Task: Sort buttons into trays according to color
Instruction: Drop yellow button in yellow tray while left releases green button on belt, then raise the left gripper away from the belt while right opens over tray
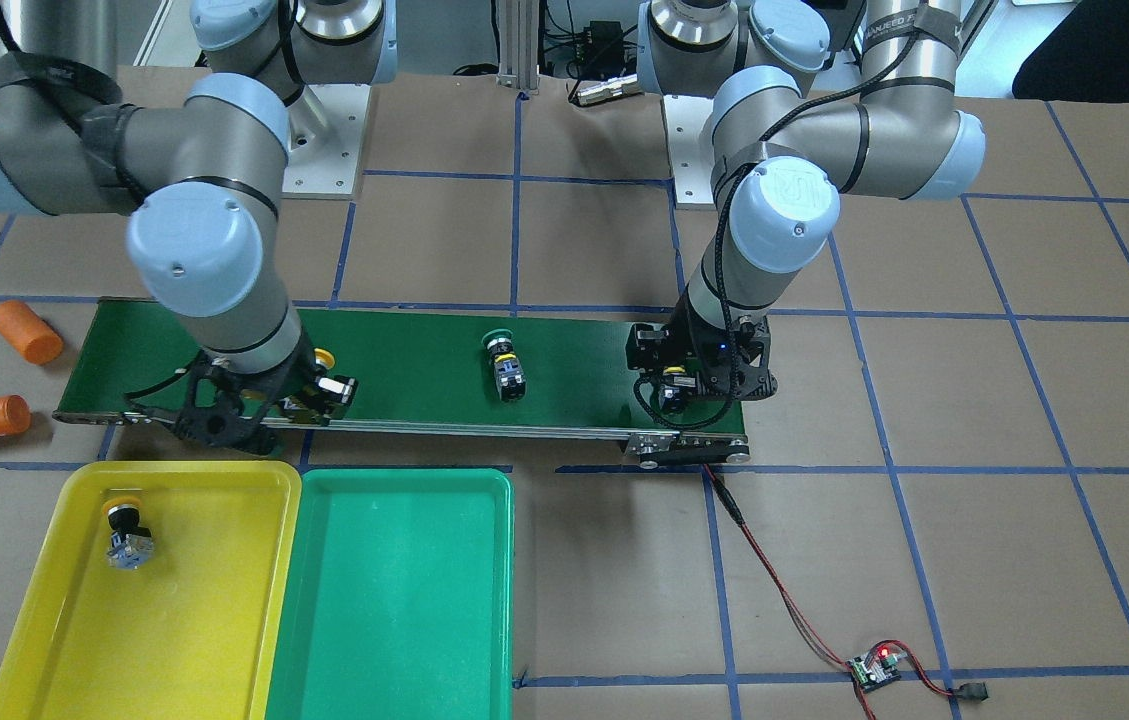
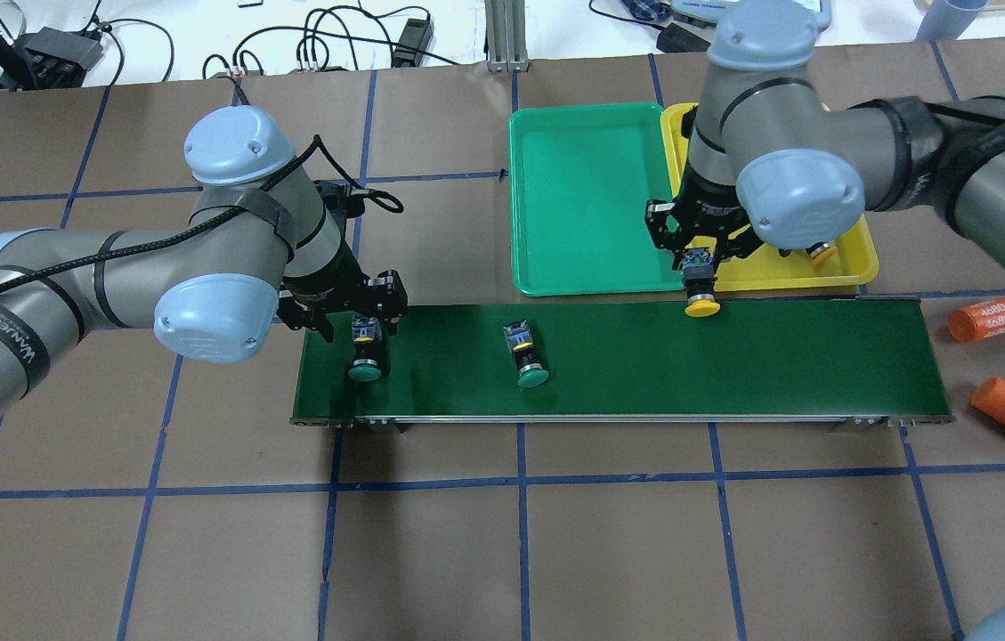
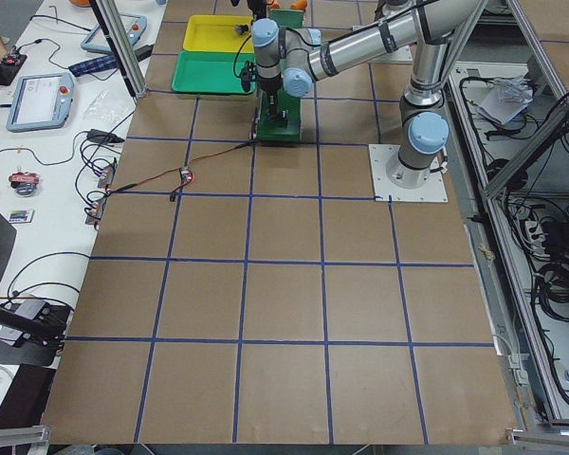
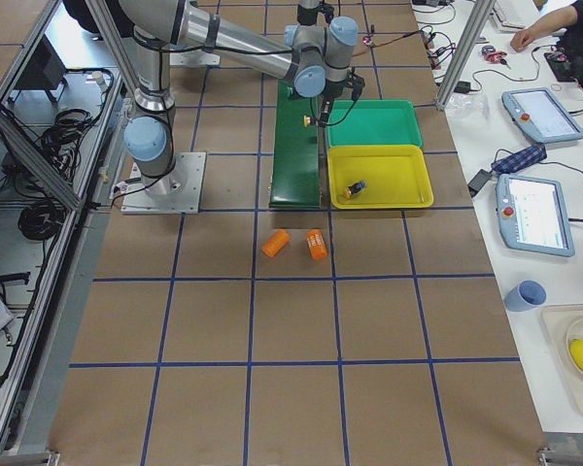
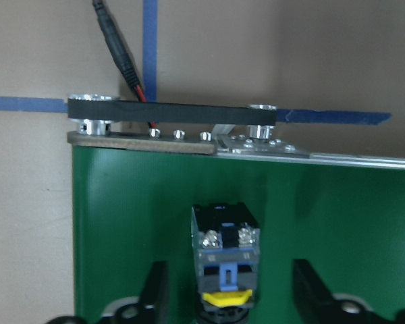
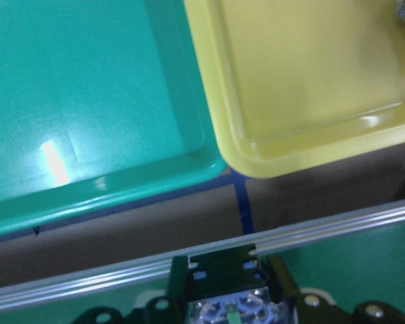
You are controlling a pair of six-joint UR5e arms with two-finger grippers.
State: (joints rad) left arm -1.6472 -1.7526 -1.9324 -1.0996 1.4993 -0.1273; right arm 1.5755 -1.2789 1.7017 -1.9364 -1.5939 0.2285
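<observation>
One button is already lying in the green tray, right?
No. That button, with its yellow cap, is already lying in the yellow tray, not the green tray beside it. The exterior front-facing view shows it clearly.

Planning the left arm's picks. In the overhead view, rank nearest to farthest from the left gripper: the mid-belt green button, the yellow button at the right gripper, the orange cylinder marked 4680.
1. Mid-belt green button, right of the left gripper.
2. Yellow button, belt's far edge, in the right gripper.
3. Orange cylinder marked 4680, off the belt's right end.
</observation>
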